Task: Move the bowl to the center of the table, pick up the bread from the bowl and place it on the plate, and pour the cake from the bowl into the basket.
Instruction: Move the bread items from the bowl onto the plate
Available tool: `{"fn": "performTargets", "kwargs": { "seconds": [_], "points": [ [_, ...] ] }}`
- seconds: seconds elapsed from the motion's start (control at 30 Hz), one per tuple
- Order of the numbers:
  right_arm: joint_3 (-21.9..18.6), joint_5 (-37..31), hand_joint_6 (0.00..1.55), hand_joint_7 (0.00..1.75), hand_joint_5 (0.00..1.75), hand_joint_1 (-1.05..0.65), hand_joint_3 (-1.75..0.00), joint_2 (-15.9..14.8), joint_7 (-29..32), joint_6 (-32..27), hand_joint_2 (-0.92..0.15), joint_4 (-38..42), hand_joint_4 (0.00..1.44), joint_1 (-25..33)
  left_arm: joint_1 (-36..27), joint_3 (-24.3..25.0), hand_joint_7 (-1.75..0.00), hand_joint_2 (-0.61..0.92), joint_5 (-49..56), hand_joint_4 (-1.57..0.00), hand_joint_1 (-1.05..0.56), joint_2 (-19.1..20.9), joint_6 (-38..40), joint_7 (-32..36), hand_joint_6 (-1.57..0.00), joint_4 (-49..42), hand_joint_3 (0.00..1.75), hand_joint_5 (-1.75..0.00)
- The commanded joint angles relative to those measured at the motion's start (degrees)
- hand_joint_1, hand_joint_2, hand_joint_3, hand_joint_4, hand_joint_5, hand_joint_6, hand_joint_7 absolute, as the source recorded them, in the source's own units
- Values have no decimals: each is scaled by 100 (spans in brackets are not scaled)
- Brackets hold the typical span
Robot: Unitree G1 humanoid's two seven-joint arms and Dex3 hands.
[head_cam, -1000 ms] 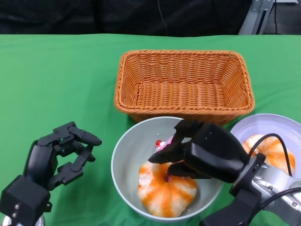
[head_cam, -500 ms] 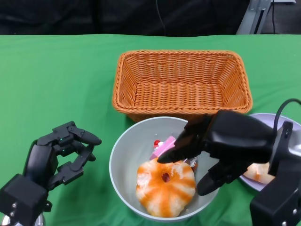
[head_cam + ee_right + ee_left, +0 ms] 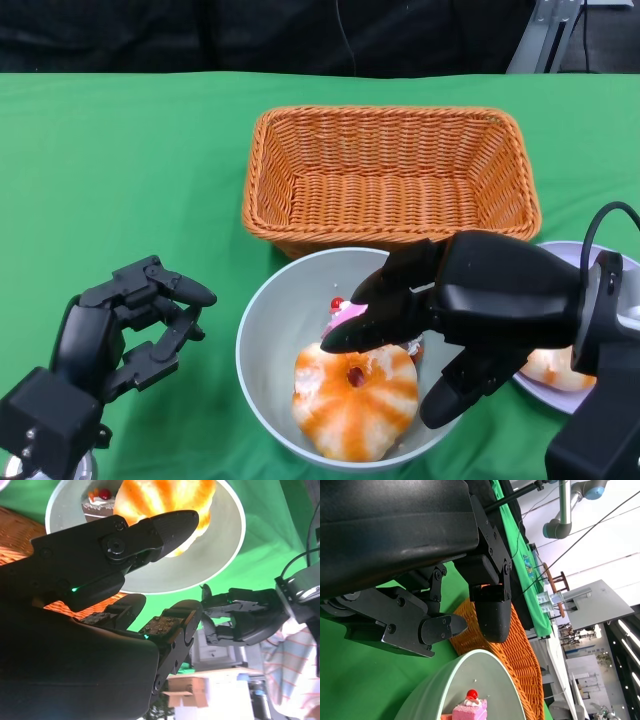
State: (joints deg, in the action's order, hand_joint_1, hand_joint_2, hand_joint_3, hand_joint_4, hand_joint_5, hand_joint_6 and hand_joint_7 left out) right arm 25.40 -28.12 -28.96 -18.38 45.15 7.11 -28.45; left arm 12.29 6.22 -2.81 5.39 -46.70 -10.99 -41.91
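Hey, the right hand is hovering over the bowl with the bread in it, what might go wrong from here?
The right hand hangs open above the bread, and the cake sits right beside it, so closing fingers could crush or drag the cake. A plate already holds one bread, so room there looks tight. A push could slide the bowl.

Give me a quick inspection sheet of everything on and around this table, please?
Surface: green cloth.
Job's things: bowl holds bread and pink cake; basket behind; plate with another bread.
Clutter: nothing seen.
Hands: right hand open over the bowl; left hand mostly closed, beside it.
Cables: black cable at right arm.
Surroundings: dark backdrop; another robot arm beyond.
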Motion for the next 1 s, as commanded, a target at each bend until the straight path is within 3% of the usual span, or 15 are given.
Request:
{"fn": "performTargets", "kwargs": {
  "seconds": [0.03,0.2,0.57,0.8,1.0],
  "points": [
    [-146,-451,57,1,20,-84,0,42,412,308,-87,113,48,6,-80,-6,-105,88,-70,-75,1,49,59,-51,-78,88,52,-139],
    [-108,-1368,62,2,21,-82,0,115,1167,688,-86,288,53,-74,-76,-29,-105,92,-11,-75,-1,53,-4,12,-77,71,42,-136],
    [67,-2228,65,2,19,-82,0,149,1870,1059,-84,729,57,-353,-87,-50,-110,87,231,-65,-3,42,-136,294,-78,37,48,-163],
    [146,-2483,67,2,18,-84,-1,159,2123,1119,-85,822,58,-400,-126,-57,-109,83,208,-67,-2,21,-123,293,-77,70,56,-150],
    [273,-3169,67,1,19,-88,0,191,2838,937,-87,764,58,-340,-167,-70,-108,83,171,-68,-2,14,-132,254,-78,122,59,-150]
  ]
}}
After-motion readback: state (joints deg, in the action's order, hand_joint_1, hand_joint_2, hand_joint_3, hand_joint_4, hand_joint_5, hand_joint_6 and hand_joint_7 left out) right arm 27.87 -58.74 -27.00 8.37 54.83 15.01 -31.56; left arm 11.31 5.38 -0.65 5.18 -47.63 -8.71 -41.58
